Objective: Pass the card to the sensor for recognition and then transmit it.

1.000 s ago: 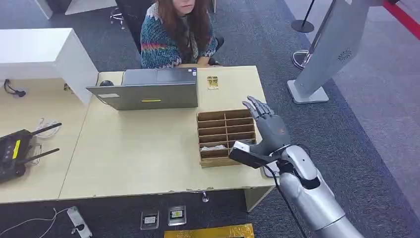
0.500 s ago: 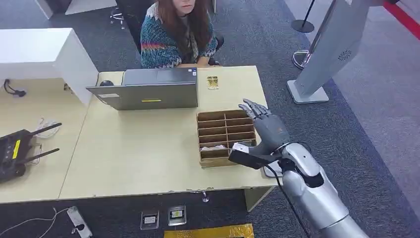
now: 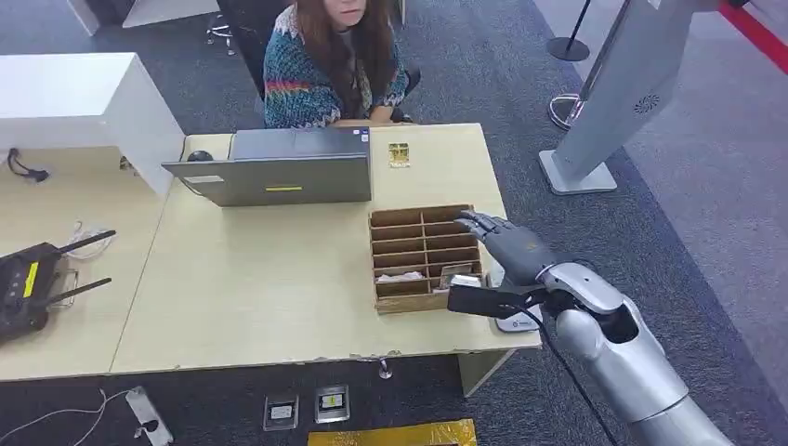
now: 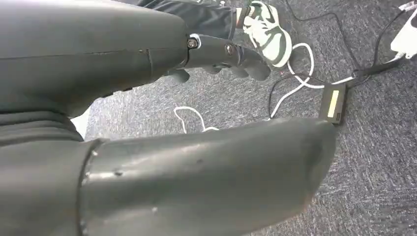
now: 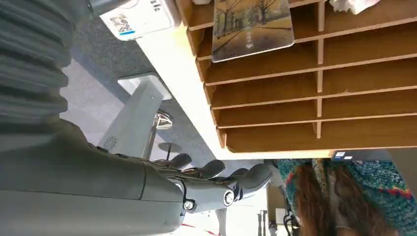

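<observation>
The right hand point(image 3: 509, 243) hovers empty with fingers spread over the right side of the wooden slotted organizer point(image 3: 423, 255) on the desk point(image 3: 260, 297). The card point(image 5: 252, 25) stands in one of its near slots. The left hand point(image 4: 147, 162) hangs above carpet, holding nothing, fingers loosely apart

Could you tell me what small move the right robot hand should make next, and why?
Probably lower onto the card and pinch it: the right robot hand hovers empty over the wooden organizer, where the card rests in a compartment.
</observation>
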{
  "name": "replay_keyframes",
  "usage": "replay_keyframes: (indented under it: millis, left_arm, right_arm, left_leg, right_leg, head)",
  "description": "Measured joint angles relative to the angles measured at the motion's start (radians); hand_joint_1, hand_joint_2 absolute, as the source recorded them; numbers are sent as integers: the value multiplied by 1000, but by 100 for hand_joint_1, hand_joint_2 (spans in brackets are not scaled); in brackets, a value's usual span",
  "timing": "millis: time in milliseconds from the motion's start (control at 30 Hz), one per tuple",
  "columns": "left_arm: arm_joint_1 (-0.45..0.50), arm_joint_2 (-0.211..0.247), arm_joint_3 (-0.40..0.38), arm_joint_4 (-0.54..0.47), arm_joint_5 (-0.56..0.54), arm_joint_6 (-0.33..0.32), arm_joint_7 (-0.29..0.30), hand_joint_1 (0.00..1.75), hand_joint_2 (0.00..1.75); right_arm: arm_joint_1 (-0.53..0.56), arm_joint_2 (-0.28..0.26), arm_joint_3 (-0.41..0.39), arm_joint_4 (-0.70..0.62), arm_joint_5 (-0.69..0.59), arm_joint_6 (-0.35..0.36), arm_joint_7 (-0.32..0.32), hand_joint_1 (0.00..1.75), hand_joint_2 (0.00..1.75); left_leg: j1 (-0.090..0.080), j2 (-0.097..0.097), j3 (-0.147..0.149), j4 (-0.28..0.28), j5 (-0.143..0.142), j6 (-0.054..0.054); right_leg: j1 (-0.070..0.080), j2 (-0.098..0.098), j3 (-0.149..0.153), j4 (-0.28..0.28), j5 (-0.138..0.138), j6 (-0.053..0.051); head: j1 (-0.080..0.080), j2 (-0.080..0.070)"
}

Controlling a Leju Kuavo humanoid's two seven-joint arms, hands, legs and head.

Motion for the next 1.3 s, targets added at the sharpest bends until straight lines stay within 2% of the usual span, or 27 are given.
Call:
replay_keyframes:
  millis: [467,933,1300]
  left_arm:
    - [8,4,0,0,-2,-4,-1,0,0]
    - [6,4,0,0,-9,-10,-1,0,0]
    - [10,3,0,1,-6,-10,-1,0,0]
  right_arm:
    - [9,-2,3,-19,4,-5,10,0,175]
    - [6,54,41,17,38,-55,-20,0,175]
    - [0,71,58,61,38,-57,-21,0,175]
  left_leg:
    - [0,0,0,0,0,0]
    - [0,0,-1,0,0,0]
    - [0,0,-1,0,0,0]
  right_leg:
    - [0,0,0,0,0,0]
    - [0,0,0,0,0,0]
    - [0,0,0,0,0,0]
  head:
    - [0,0]
    - [0,0]
    - [0,0]
